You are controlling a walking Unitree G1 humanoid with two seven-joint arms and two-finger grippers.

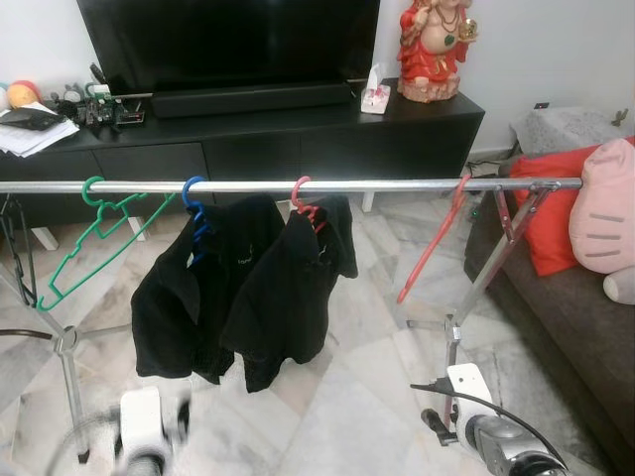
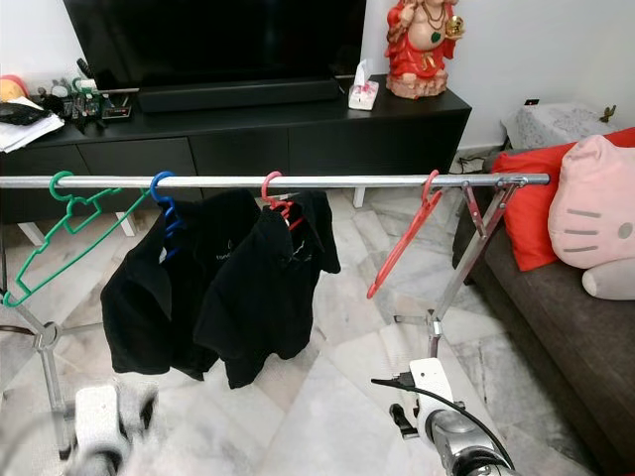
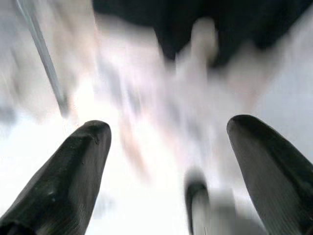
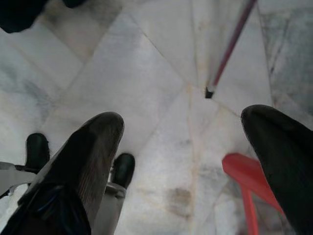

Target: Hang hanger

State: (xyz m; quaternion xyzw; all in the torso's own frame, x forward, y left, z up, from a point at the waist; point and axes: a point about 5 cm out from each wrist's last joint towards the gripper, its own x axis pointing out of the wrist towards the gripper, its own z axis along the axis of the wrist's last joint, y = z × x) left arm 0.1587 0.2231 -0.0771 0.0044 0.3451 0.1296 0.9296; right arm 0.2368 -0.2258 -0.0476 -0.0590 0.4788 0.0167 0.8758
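Red hanger (image 2: 402,241) tilted on rail (image 2: 298,181), nr right end.

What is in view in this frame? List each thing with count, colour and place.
Rail: one, silver, across the room on legs.
Green hanger: one, bare, near the rail's left end.
Blue hanger: one, carrying a black shirt.
Pink hanger: one, carrying a second black shirt.
Red hanger: one, bare, near the rail's right end.
TV: one, black, on a black cabinet.
Figurine: one, red, on the cabinet.
Cushion: one, red, on the sofa.
Left claw: open, low.
Right claw: open, low.
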